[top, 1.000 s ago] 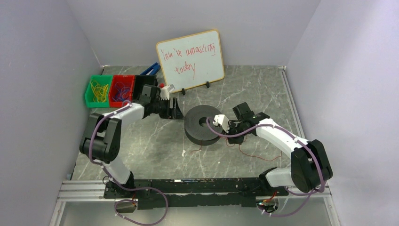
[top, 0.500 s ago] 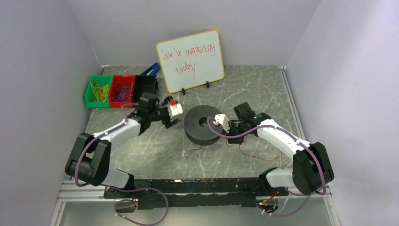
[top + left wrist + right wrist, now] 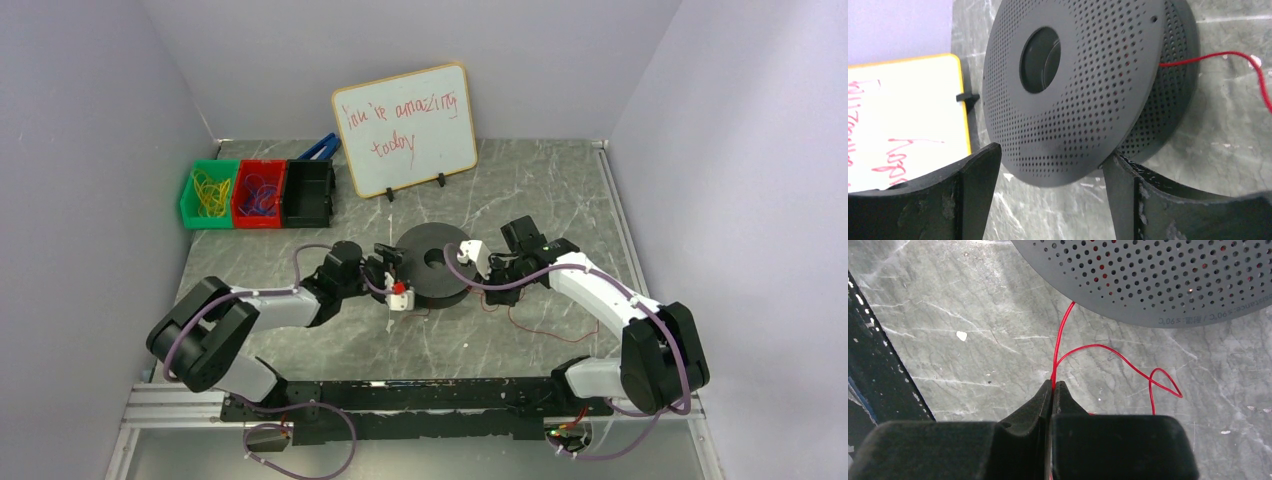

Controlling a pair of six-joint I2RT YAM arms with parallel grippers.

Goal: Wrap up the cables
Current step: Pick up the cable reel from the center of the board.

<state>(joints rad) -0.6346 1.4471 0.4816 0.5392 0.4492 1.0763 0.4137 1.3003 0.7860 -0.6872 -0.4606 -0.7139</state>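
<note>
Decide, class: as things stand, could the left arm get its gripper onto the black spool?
Probably yes. The left gripper stands open right at the black spool, whose near rim shows between its jaws, with nothing in between to block it.

left arm [image 3: 270, 305] low, jaws wide; right arm [image 3: 590, 285] bent, jaws pinched together
</note>
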